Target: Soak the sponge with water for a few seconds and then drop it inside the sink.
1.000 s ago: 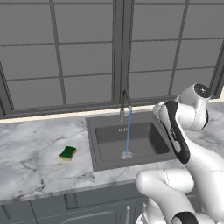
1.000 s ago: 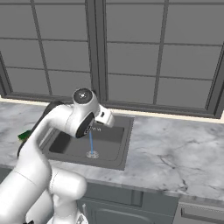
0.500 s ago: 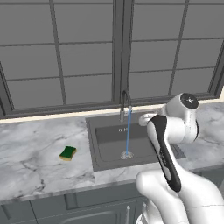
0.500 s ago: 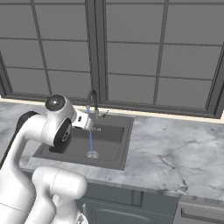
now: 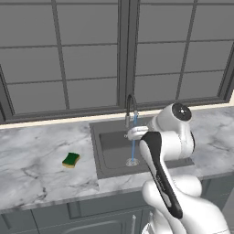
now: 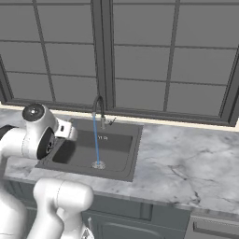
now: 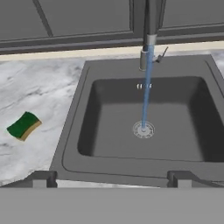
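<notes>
The green-and-yellow sponge [image 5: 71, 160] [image 7: 24, 126] lies flat on the marble counter, left of the sink [image 5: 109, 155] [image 6: 74, 154] [image 7: 70, 144]. Water [image 5: 133, 144] [image 6: 96, 142] [image 7: 146, 92] runs in a thin blue stream from the curved faucet [image 5: 130, 107] [image 7: 148, 26] onto the round drain [image 7: 143, 129]. My gripper [image 7: 111, 180] is open and empty, its fingertips [image 7: 41, 178] wide apart. It hovers near the sink's front edge and looks across the basin. The sponge is well to its left, apart from it.
Marble counter [image 5: 36, 169] [image 6: 186, 163] stretches on both sides of the sink. A dark-framed window [image 5: 91, 55] rises right behind the faucet. My own white arm [image 5: 160, 169] stands in front of the sink's right half. Cabinet fronts [image 6: 140, 219] run below the counter.
My arm has swung from the right of the sink toward its middle, bringing the hand over the basin's front. The sponge has not moved and the water keeps running.
</notes>
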Controlling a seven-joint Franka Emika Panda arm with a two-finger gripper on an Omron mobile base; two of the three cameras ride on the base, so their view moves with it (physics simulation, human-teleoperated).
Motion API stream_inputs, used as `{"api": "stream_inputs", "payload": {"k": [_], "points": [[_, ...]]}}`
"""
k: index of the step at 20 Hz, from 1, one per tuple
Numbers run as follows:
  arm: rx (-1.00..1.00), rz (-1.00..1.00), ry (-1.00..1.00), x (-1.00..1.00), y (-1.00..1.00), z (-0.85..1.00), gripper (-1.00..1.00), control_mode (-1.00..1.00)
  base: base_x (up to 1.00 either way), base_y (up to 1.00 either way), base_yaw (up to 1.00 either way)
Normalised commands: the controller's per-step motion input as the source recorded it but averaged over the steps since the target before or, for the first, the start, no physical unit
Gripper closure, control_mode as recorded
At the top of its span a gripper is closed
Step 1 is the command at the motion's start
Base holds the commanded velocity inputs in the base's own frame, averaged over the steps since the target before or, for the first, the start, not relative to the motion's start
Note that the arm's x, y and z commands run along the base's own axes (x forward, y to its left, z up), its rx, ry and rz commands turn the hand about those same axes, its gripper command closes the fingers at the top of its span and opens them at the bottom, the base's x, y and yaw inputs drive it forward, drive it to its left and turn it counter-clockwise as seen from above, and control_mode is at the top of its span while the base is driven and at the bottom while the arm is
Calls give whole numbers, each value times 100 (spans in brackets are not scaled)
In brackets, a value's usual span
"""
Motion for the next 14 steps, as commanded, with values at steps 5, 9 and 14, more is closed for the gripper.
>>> {"api": "stream_inputs", "payload": {"k": [5, 9, 14], "points": [[-1, 5, 7, -3, 61, 0, -100, -100, 0, 0, 0], [0, 4, 15, 7, 41, 0, -100, -100, 0, 0, 0], [0, 2, 21, 28, 23, 0, -100, -100, 0, 0, 0]]}}
